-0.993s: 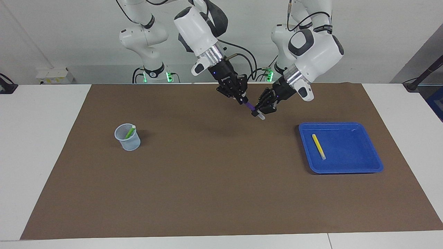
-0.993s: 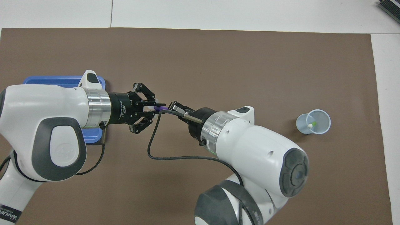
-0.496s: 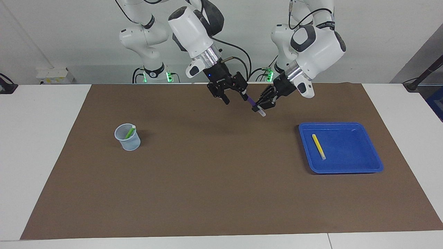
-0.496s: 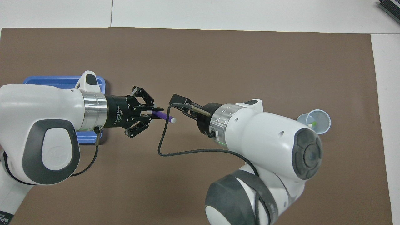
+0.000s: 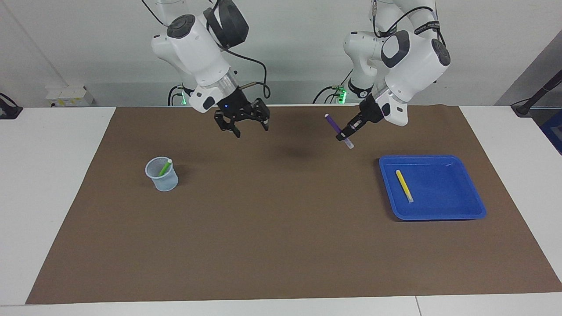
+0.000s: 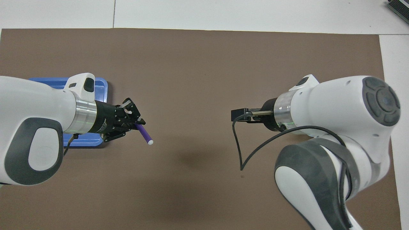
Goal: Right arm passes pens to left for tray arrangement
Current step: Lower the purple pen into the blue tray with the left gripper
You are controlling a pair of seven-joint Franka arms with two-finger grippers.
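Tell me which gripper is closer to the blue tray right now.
Left. The left gripper, shut on the purple pen, hangs over the mat beside the blue tray. The right gripper, open, is over the mat toward the plastic cup.

One pen (image 5: 404,185) in tray (image 5: 465,175) (flat).

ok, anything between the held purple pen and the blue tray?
Nothing: facing view shows only bare brown mat between the purple pen, in the left gripper, and the tray.
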